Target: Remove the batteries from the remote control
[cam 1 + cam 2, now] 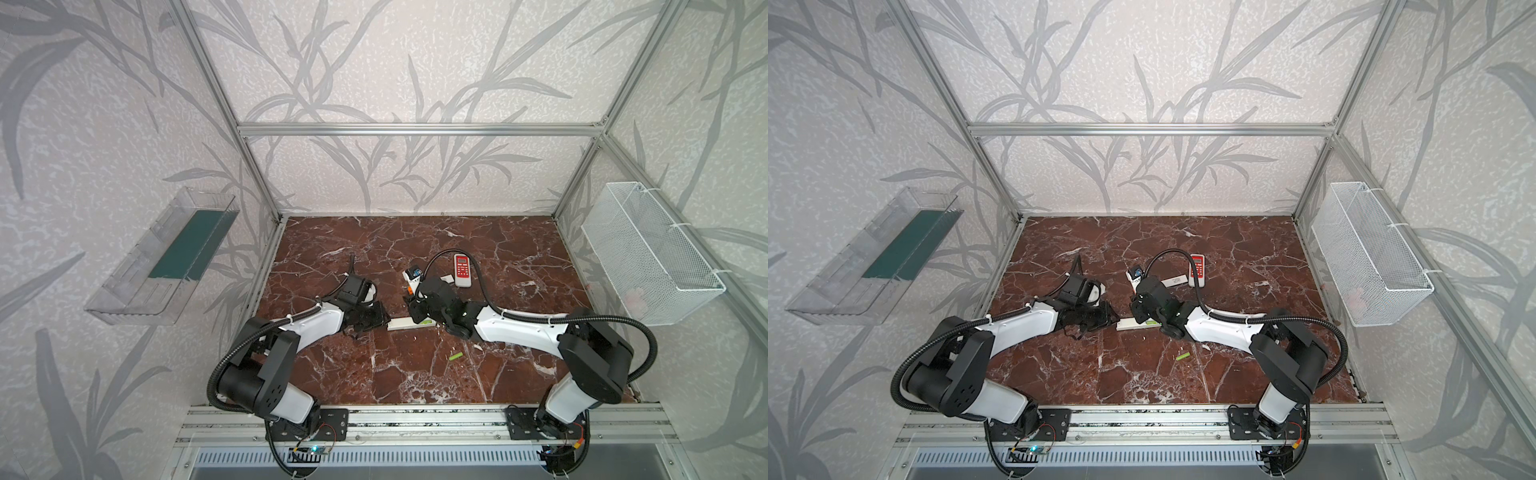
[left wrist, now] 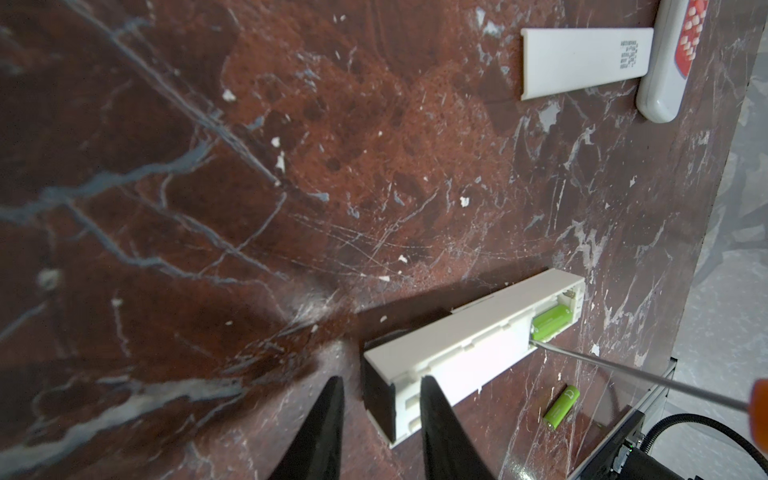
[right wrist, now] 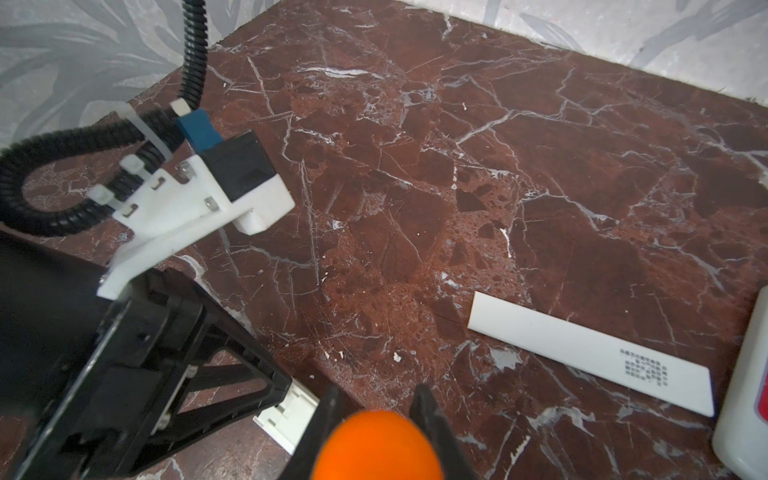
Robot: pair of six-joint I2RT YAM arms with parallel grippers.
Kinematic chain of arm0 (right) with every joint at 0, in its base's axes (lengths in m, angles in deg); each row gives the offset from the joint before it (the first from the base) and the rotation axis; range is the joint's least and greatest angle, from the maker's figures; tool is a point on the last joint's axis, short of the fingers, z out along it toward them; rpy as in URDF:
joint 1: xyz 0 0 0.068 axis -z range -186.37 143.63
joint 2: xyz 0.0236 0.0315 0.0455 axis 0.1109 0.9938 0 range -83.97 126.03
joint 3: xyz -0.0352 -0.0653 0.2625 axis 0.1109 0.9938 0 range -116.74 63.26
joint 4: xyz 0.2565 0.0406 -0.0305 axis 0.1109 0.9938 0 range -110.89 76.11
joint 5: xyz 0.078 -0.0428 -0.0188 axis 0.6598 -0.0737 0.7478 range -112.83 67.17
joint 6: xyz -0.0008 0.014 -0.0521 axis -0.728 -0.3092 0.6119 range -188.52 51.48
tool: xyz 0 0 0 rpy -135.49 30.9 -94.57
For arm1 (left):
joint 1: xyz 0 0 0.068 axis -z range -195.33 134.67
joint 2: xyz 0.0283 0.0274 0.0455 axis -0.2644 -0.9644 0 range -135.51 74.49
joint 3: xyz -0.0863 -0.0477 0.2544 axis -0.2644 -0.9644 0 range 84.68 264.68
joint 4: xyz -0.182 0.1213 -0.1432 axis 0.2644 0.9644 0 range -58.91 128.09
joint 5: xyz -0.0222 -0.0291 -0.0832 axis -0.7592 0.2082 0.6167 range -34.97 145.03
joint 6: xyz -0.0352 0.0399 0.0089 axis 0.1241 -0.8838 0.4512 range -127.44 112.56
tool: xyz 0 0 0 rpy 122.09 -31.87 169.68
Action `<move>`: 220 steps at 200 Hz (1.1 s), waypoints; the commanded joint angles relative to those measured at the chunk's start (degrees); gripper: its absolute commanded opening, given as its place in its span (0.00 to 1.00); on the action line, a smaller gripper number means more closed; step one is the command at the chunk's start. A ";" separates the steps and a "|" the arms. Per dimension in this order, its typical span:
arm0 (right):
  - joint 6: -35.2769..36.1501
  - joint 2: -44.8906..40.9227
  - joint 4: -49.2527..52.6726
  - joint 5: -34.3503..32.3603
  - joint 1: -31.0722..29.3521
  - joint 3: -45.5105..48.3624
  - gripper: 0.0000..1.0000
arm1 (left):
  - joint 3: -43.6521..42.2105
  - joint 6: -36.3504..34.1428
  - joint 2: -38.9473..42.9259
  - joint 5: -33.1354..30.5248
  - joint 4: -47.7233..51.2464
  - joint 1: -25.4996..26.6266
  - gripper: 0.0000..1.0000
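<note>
A long white remote control [image 2: 457,345] lies near the table's middle in both top views [image 1: 401,323] [image 1: 1133,324], its battery bay uncovered. One lime-green battery [image 2: 550,324] sits in the bay's far end. Another battery [image 2: 562,406] lies loose on the marble [image 1: 456,356] [image 1: 1182,355]. My left gripper [image 2: 382,382] straddles the remote's near end, part open. My right gripper [image 3: 377,392] is shut on an orange-handled screwdriver [image 3: 376,444]; its metal shaft [image 2: 623,370] touches the seated battery's end with its tip.
A second remote with a red face [image 1: 462,270] [image 3: 744,395] lies further back, a white battery cover [image 1: 446,279] [image 3: 582,353] beside it. A wire basket [image 1: 648,253] hangs on the right wall. A clear tray [image 1: 162,257] hangs on the left wall.
</note>
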 commanded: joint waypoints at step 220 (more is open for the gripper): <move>-2.46 -2.17 -0.02 -2.65 -0.64 2.67 0.00 | -1.20 0.97 -2.71 0.02 -0.18 -0.31 0.32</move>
